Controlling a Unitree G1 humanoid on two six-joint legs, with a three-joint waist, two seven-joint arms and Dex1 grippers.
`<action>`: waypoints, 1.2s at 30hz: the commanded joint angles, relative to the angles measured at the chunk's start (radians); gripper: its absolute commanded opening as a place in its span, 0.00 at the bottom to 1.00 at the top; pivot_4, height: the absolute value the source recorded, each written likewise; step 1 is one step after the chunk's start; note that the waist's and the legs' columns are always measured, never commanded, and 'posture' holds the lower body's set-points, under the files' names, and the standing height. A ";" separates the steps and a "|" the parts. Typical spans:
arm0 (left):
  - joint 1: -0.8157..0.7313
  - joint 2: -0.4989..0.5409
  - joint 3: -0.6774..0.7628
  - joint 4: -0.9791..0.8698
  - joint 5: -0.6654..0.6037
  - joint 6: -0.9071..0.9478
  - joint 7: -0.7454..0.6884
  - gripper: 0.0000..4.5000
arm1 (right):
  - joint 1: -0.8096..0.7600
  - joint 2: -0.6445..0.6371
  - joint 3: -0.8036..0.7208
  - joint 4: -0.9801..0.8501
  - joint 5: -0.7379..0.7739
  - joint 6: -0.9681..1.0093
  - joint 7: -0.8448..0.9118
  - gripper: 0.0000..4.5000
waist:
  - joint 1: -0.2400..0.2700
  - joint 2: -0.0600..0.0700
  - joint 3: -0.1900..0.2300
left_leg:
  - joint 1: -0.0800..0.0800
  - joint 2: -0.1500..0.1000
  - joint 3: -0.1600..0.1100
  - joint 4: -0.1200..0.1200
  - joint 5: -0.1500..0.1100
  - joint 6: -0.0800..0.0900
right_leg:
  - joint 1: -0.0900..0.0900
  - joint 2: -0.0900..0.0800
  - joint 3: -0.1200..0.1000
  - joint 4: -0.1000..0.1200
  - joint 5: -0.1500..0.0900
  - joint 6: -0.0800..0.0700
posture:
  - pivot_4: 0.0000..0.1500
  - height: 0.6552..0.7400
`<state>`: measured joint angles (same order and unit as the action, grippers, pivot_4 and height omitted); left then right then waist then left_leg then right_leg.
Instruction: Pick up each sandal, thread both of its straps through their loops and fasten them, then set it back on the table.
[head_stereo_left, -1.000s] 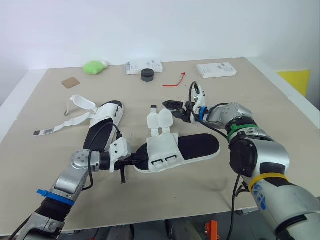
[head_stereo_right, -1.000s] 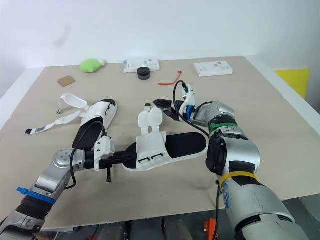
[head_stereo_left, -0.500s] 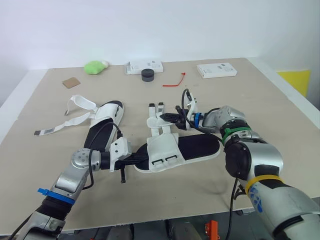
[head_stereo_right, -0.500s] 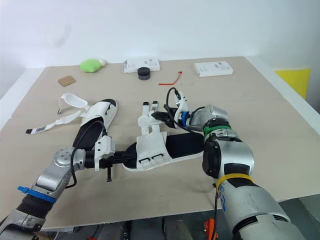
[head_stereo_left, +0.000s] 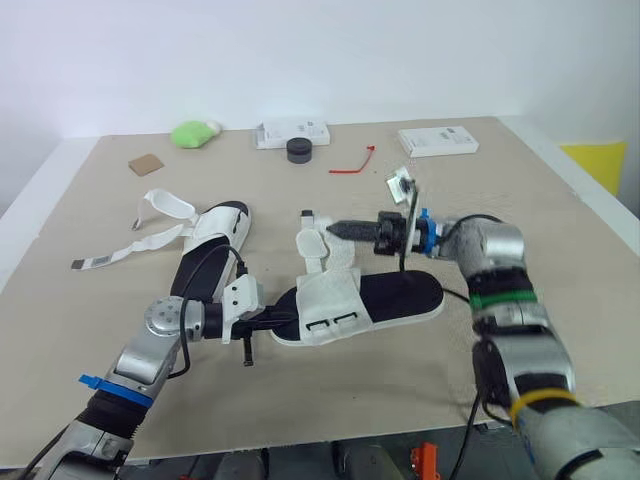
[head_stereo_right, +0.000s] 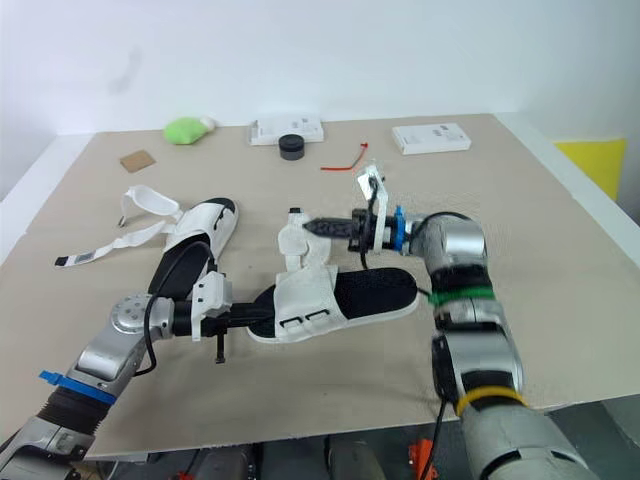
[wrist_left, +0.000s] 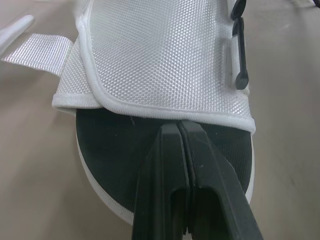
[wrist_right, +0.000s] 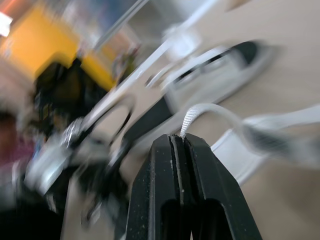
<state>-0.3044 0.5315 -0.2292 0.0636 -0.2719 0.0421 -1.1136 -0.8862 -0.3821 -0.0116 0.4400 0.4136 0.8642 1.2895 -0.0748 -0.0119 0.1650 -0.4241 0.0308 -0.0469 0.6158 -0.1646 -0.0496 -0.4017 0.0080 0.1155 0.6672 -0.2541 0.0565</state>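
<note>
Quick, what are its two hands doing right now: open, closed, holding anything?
Left gripper: shut, tips against the near sandal; a grip on it cannot be told.
Right gripper: shut on that sandal's white strap.

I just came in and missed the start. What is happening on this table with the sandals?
The robot is working on the nearer sandal, which lies on the table. Its left pincer is shut, tips at the end of the black insole. The right pincer is shut on a white strap of that sandal. The other sandal lies to the left, its straps loose.
</note>
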 joint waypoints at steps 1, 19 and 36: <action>0.030 0.011 -0.054 0.080 0.075 0.033 -0.001 0.00 | 0.088 -0.026 0.036 -0.268 0.062 -0.041 0.039 0.01 | 0.001 0.001 0.000 | 0.000 0.000 0.000 0.000 0.000 0.000 | 0.000 0.000 0.000 0.000 0.000 0.000 | 1.00 1.00; 0.000 0.007 -0.063 0.123 0.081 0.013 -0.023 0.00 | 0.237 -0.172 0.270 -0.394 -0.042 -0.350 0.158 0.01 | 0.001 0.000 -0.001 | 0.001 0.000 0.000 0.000 0.000 0.000 | 0.000 -0.001 -0.001 -0.001 -0.002 -0.003 | 1.00 1.00; -0.003 0.013 -0.070 0.120 0.084 0.013 -0.029 0.00 | 0.084 -0.293 0.201 -0.388 0.084 -0.123 0.194 0.67 | 0.002 0.000 -0.001 | 0.001 -0.001 0.001 0.000 -0.001 0.000 | 0.000 -0.003 -0.001 -0.001 -0.003 -0.003 | 1.00 1.00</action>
<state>-0.3467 0.5277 -0.2487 0.1113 -0.2641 0.0193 -1.1433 -0.7557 -0.6842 0.2506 0.0850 0.4212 0.6499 1.4972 -0.0729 -0.0122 0.1644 -0.4228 0.0302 -0.0462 0.6160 -0.1651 -0.0497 -0.4017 0.0054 0.1144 0.6664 -0.2565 0.0530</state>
